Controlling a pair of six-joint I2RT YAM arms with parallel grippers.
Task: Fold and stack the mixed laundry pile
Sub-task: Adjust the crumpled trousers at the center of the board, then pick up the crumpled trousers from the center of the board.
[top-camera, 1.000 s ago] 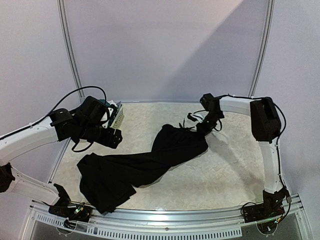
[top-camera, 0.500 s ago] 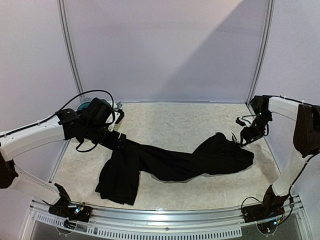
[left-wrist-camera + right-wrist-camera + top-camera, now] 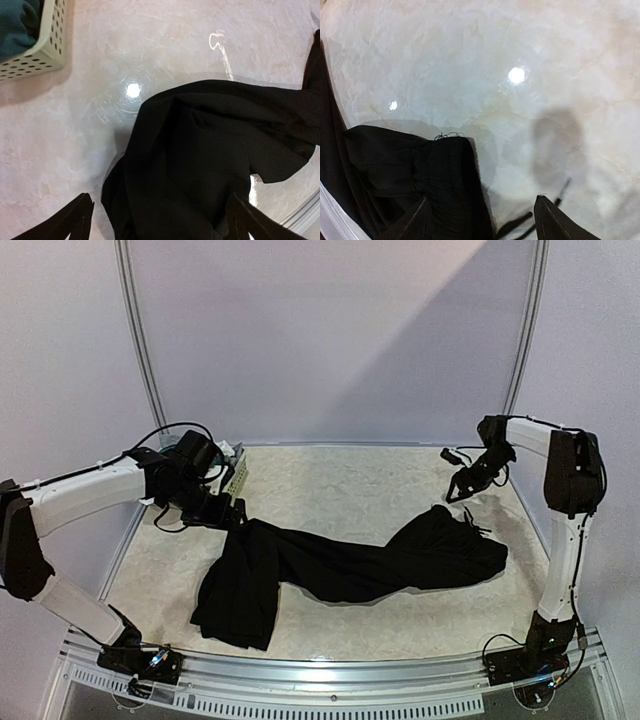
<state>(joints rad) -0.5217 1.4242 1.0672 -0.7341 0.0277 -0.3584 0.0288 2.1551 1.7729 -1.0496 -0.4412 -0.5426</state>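
The long black trousers (image 3: 350,565) lie stretched across the table, their bunched left end (image 3: 200,150) near the front left and the waistband (image 3: 435,170) at the right. My left gripper (image 3: 236,516) hovers open just over the left end, fingers (image 3: 82,215) spread wide with the cloth below them. My right gripper (image 3: 462,487) is open and raised behind the waistband, apart from it. A thin black drawstring (image 3: 520,225) lies between its fingers (image 3: 545,215). Dark teal cloth (image 3: 15,25) sits in the basket.
A small pale perforated basket (image 3: 40,52) stands at the back left, half hidden by my left arm (image 3: 90,495) in the top view. The table's metal front rail (image 3: 330,675) runs along the near edge. White walls enclose the back and sides.
My right gripper dragged the trousers' waist to the right, then opened, let go and lifted back. The trousers now lie stretched out. My left gripper moved over their left end.
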